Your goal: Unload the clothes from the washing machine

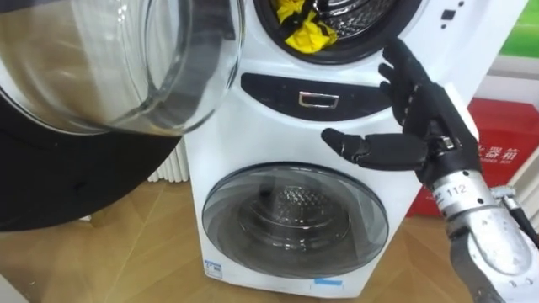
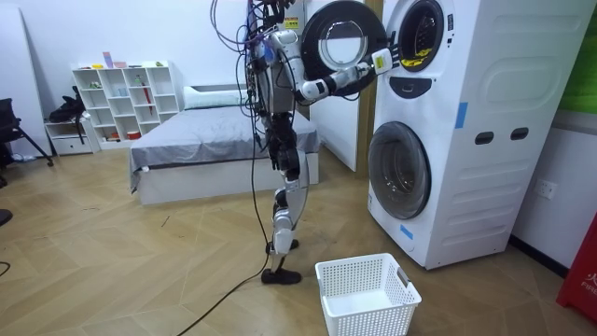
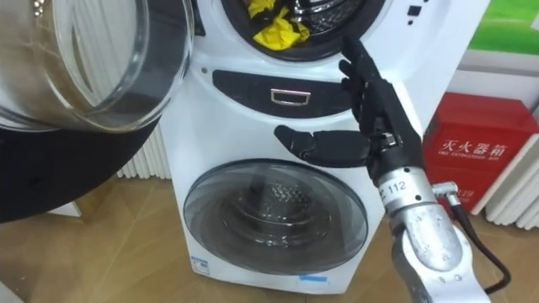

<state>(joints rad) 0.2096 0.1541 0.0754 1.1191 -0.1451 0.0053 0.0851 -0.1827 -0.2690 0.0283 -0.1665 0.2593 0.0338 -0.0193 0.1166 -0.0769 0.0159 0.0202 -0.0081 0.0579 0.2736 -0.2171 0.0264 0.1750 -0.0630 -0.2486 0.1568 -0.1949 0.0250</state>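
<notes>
Bedroom with wooden floor [image 2: 140, 261]; white basket [image 2: 367, 294] near the stacked washing machine [image 2: 485, 103]. Yellow clothes [image 1: 307, 32] lie crumpled in its open upper drum, long axis unclear; right hand [image 1: 421, 122], fingers straight, hovers just below

print: digits on tag [image 3: 398, 187] behind right hand [image 3: 381, 126] | white characters on red box [image 3: 476, 168] (none read off)

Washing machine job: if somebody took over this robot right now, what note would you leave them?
Right hand: open, holding nothing, raised before the machine just below the upper drum's opening.
Yellow clothes: inside the upper drum, not yet gripped.
Upper door: open. Lower door: shut.
White basket: on the floor near the robot's feet.
Done: door open, hand at the drum.
Left: reach in, grasp the clothes, pull them out.
</notes>
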